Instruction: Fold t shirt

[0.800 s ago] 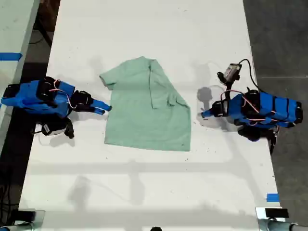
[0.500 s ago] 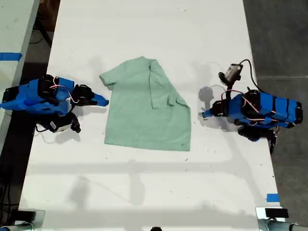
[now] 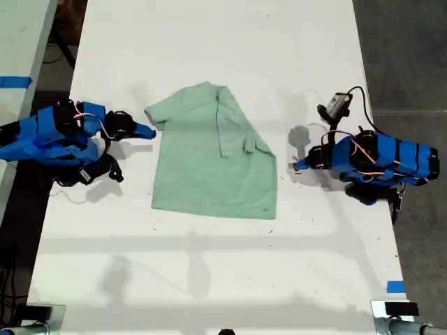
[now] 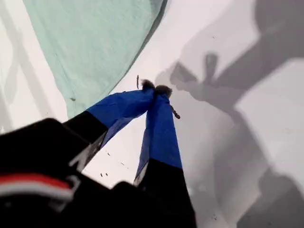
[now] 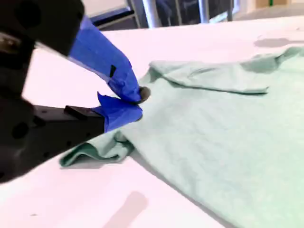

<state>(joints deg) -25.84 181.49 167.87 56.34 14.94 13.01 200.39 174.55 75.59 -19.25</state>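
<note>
The pale mint-green t shirt (image 3: 209, 160) lies flat mid-table, with one side folded over onto its middle. My second gripper (image 3: 150, 131) is at the exterior view's left, shut, its tips right at the shirt's sleeve. In the second wrist view the blue fingers (image 5: 118, 71) hover near the bunched sleeve edge of the t shirt (image 5: 213, 123), with no cloth visibly between them. At the exterior view's right my first gripper (image 3: 297, 165) is shut, a short way off the shirt's side edge. The first wrist view shows its tips (image 4: 155, 88) closed over bare table, and the t shirt (image 4: 95, 42) lies beyond them.
The white table (image 3: 209, 42) runs past the shirt on all sides. A small grey device with a cable (image 3: 337, 105) sits beside the first arm. Blue tape (image 3: 396, 286) marks the table's corner at the exterior view's lower right. Dark floor borders both long edges.
My second arm has swung toward the top of the exterior view, and its gripper has moved up along the shirt's edge to the sleeve. The first arm and the shirt have not moved.
</note>
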